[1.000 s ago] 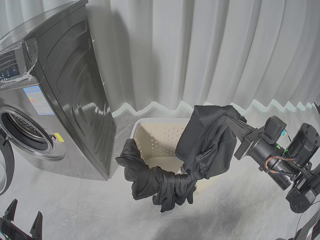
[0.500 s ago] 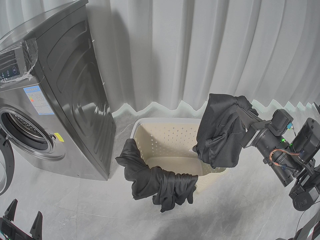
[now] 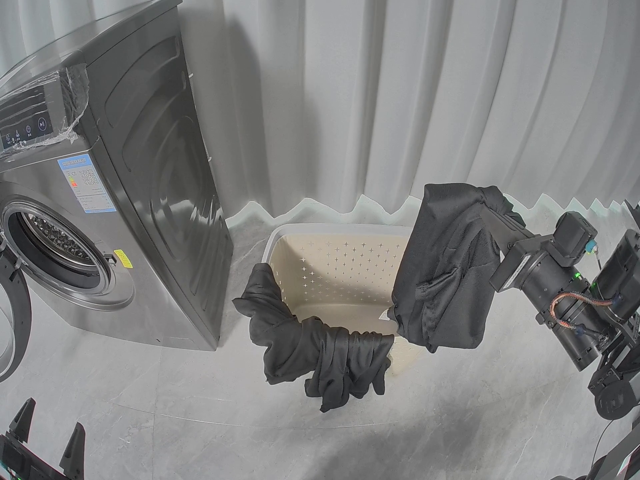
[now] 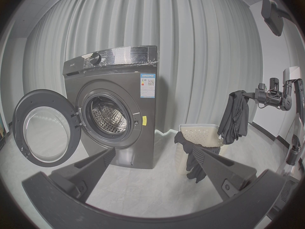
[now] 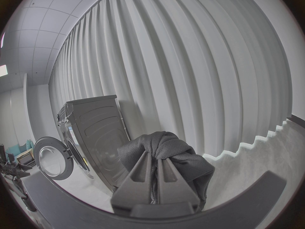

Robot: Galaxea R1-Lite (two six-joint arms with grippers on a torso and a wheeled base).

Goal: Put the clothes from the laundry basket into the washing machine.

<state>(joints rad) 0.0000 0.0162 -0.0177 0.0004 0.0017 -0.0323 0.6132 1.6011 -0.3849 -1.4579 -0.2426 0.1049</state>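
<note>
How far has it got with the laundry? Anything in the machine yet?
Done: the washing machine has its door open, but the drum looks empty. In hand: the right gripper is shut on a dark garment, lifted above the laundry basket's right edge. Left: carry it to the drum, then fetch the second dark garment draped over the basket's front rim.

The held black garment (image 3: 443, 268) hides part of the laundry basket (image 3: 333, 268); the washing machine door (image 3: 21, 328) is cropped.
</note>
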